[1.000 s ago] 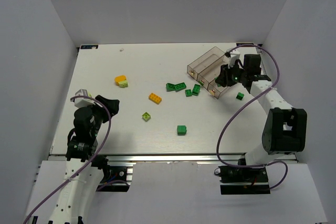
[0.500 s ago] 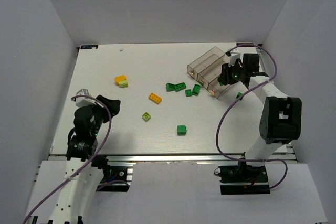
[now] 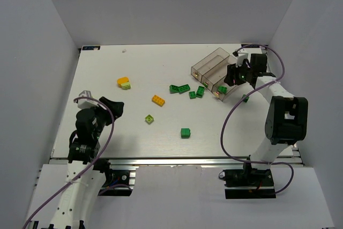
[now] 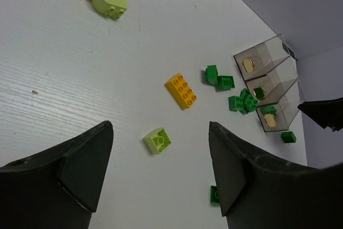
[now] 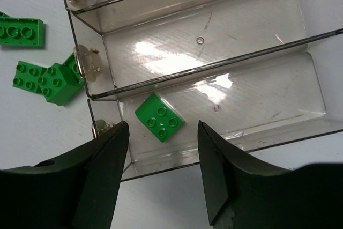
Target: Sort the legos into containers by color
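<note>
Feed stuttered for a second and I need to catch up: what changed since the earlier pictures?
The right gripper edged away from its base and opened, dropping a green brick into the end bin. The left gripper, open, and the loose bricks stayed put.

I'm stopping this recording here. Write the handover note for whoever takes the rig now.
Left end effector: open, empty, above the left side of the table.
Right end effector: open, empty, over the bins.
Done: one dark green brick lies in the end bin beneath it; the other two look empty.
To do: an orange brick, an orange-and-lime pair, a lime brick and several green bricks loose on the table.
</note>
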`<move>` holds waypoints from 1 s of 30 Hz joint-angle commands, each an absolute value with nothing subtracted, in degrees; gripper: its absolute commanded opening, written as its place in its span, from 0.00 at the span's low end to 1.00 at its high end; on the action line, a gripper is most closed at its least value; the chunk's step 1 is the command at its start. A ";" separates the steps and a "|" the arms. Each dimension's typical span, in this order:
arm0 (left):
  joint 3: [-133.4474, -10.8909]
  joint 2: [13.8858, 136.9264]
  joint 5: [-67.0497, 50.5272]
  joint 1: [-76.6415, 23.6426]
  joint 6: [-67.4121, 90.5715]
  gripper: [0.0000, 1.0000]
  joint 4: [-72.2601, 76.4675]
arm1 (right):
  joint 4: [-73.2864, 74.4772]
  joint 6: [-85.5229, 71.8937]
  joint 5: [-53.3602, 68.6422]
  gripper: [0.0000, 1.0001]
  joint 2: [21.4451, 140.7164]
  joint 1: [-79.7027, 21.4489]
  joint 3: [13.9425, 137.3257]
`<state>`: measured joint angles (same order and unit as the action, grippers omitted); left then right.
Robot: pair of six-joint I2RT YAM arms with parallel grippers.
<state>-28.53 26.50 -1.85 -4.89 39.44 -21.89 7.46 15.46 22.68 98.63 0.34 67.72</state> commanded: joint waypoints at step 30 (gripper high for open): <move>-25.84 35.32 -15.30 -10.71 42.80 0.95 -13.97 | 53.11 83.96 55.38 0.89 74.81 -12.29 53.27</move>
